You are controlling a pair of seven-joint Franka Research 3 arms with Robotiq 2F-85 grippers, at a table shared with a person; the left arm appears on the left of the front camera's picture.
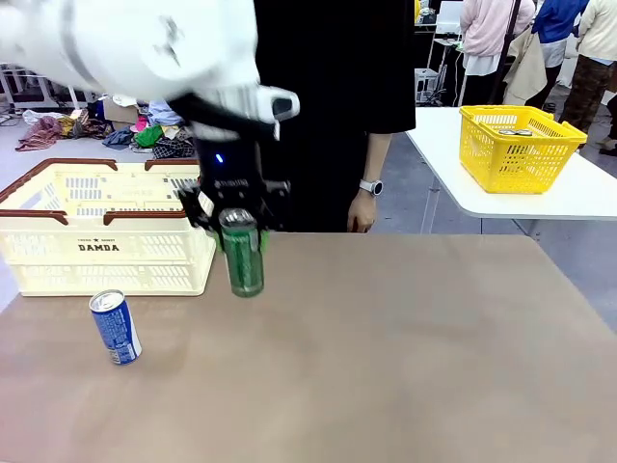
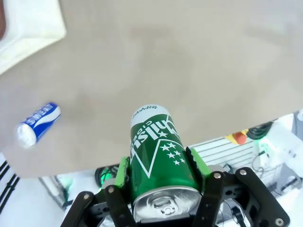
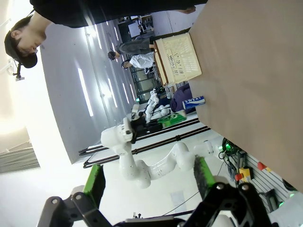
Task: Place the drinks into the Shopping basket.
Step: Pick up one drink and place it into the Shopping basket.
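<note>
My left gripper (image 1: 241, 230) is shut on the green drink can (image 1: 243, 258), which hangs upright well above the table beside the right end of the cream Shopping basket (image 1: 106, 248). In the left wrist view the green pads (image 2: 124, 171) press both sides of the green can (image 2: 158, 156). The blue drink can (image 1: 116, 327) stands on the table in front of the basket, also seen as the blue can (image 2: 38, 124) below a basket corner (image 2: 33, 28). My right gripper (image 3: 149, 179) is open with nothing between its fingers.
A person in black stands at the table's far edge, one hand (image 1: 364, 207) hanging near it. A yellow mesh basket (image 1: 516, 145) sits on a separate white table (image 1: 578, 193) at the back right. The brown tabletop (image 1: 405, 347) spreads to the right.
</note>
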